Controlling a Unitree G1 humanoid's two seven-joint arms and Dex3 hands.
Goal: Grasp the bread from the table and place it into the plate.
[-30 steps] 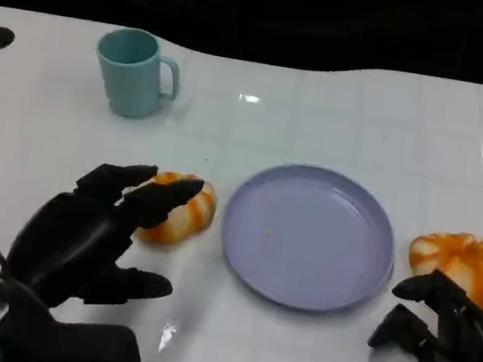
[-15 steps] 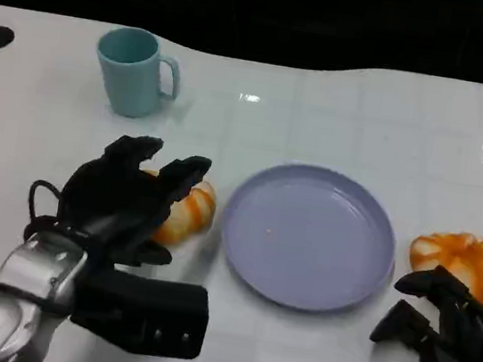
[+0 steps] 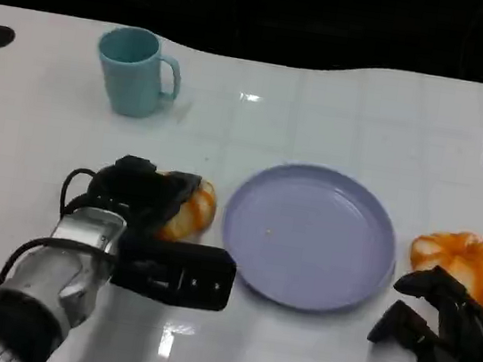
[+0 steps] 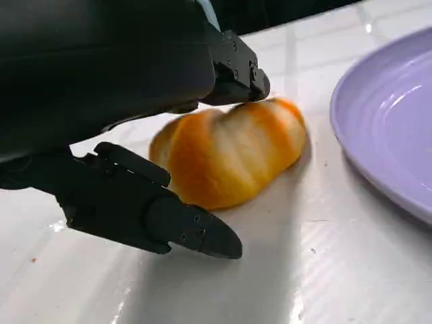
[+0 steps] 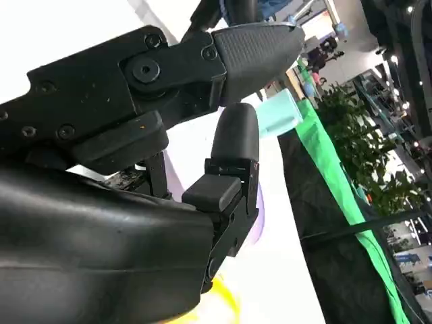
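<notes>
the left hand [image 3: 143,192] is arching over the bread [image 4: 229,154], fingers spread to either side so they can clamp it; nothing is gripped yet. the bread is lying on the bench [image 3: 341,114], just beside the plate [image 3: 309,236]. the right hand [image 3: 444,340] is resting released, grasping nothing.

Teal mug [image 3: 136,72] upright on white worktop [image 3: 341,114], handle turned toward the right robot hand's [image 3: 444,340] side, well beyond the left robot hand [image 3: 145,194].
</notes>
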